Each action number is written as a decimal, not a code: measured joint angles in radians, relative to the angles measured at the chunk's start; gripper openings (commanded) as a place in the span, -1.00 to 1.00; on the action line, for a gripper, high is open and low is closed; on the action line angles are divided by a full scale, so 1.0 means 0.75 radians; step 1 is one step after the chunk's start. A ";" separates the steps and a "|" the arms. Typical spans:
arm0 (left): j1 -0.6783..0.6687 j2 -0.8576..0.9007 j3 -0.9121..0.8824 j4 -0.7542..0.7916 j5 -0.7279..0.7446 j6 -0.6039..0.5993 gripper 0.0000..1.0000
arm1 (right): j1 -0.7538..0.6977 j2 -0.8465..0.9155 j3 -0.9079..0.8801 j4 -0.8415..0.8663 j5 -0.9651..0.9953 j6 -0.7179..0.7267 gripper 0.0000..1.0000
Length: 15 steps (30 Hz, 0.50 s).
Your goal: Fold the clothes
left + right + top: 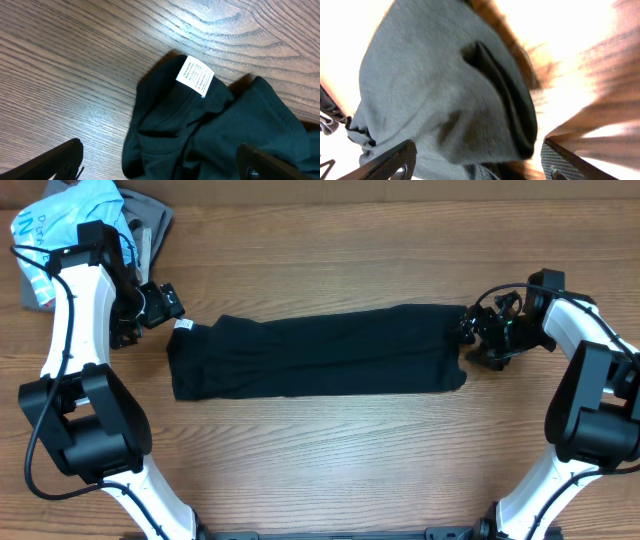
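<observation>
A black garment [315, 352] lies folded into a long strip across the middle of the table. Its left end carries a white label [186, 326], which also shows in the left wrist view [195, 76] on the dark cloth [210, 130]. My left gripper [160, 304] hovers at that left end with its fingers [160, 162] wide apart over the cloth, holding nothing. My right gripper [470, 335] is at the right end of the strip. In the right wrist view its fingers [477, 160] are spread, with the garment's edge [450, 90] between them, not clamped.
A pile of other clothes lies at the far left corner: a light blue printed piece [60, 220] over a grey one [150, 220]. The bare wooden table [330, 460] stretches in front of the garment.
</observation>
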 measured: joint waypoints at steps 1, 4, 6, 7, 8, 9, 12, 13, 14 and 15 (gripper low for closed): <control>0.000 0.000 0.000 0.001 0.000 0.001 1.00 | 0.003 0.000 -0.001 0.016 0.001 0.015 0.59; 0.000 0.000 0.000 -0.001 0.000 0.000 1.00 | 0.026 0.001 -0.002 0.049 0.017 0.050 0.52; 0.000 0.000 0.000 -0.004 0.000 0.001 1.00 | 0.047 0.001 -0.003 0.061 0.024 0.066 0.50; 0.000 0.000 0.000 -0.004 0.000 0.001 1.00 | 0.060 0.001 -0.003 0.065 0.028 0.079 0.45; 0.000 0.000 0.000 -0.004 0.000 0.001 1.00 | 0.075 0.001 -0.003 0.068 0.037 0.096 0.40; 0.000 0.000 0.000 -0.004 0.000 0.001 0.99 | 0.086 0.001 -0.004 0.072 0.050 0.113 0.29; 0.000 0.000 0.000 -0.004 0.000 0.001 1.00 | 0.122 0.004 -0.008 0.092 0.089 0.142 -0.25; 0.000 0.000 0.000 -0.004 0.000 0.001 1.00 | 0.131 0.008 -0.011 0.095 0.096 0.146 -0.45; 0.000 0.000 0.000 -0.004 0.000 0.000 1.00 | 0.137 0.011 -0.012 0.099 0.106 0.158 -0.83; 0.000 0.000 0.000 -0.004 0.000 0.001 1.00 | 0.143 0.016 -0.014 0.105 0.113 0.168 -0.92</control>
